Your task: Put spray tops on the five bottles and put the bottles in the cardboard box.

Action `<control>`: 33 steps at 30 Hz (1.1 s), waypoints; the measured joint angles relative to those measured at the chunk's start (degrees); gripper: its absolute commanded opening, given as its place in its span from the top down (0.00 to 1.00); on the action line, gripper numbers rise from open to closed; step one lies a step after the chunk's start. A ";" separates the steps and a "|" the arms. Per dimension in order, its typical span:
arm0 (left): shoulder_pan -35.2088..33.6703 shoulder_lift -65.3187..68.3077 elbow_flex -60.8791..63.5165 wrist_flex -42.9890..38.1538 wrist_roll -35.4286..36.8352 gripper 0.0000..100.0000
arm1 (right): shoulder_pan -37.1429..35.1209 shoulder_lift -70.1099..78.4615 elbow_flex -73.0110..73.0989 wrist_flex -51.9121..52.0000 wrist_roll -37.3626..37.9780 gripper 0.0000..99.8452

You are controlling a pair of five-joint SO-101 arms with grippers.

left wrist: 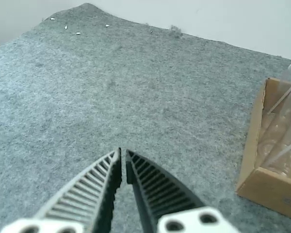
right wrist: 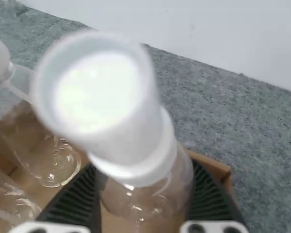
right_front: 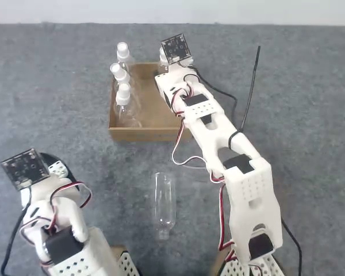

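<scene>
I read the right pincer (right wrist: pixel 140 206) as clamped on a capped bottle (right wrist: pixel 136 179), gripping its body, over the far right corner of the box (right_front: pixel 152 118), upper middle of the high view. I cannot tell whether it touches the box floor. Three more capped bottles (right_front: pixel 125 96) stand in a row along the box's left wall. One uncapped bottle (right_front: pixel 164 204) lies on the grey tabletop (right_front: pixel 57 103), lower centre, between the arms. The left pincer (left wrist: pixel 123 160) hangs over bare tabletop, lower left, fingers all but touching, holding nothing.
</scene>
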 measured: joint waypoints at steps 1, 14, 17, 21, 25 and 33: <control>0.00 0.00 0.00 0.00 0.00 0.99 | 0.00 0.00 0.00 0.35 0.00 0.81; 0.00 0.00 0.00 0.00 0.00 0.99 | 0.00 -0.09 -0.09 3.08 -0.09 0.75; 0.00 0.00 0.00 0.00 0.00 0.99 | 0.00 0.00 -0.09 3.87 0.09 0.74; 0.00 0.00 0.00 0.00 0.00 0.99 | 0.00 0.00 -0.09 5.36 0.18 0.74; 0.00 0.00 0.00 0.00 0.00 0.99 | 0.00 0.00 -0.09 5.54 0.18 0.74; 0.00 0.00 0.00 0.00 0.00 0.99 | 0.00 -0.53 -0.09 6.77 0.18 0.74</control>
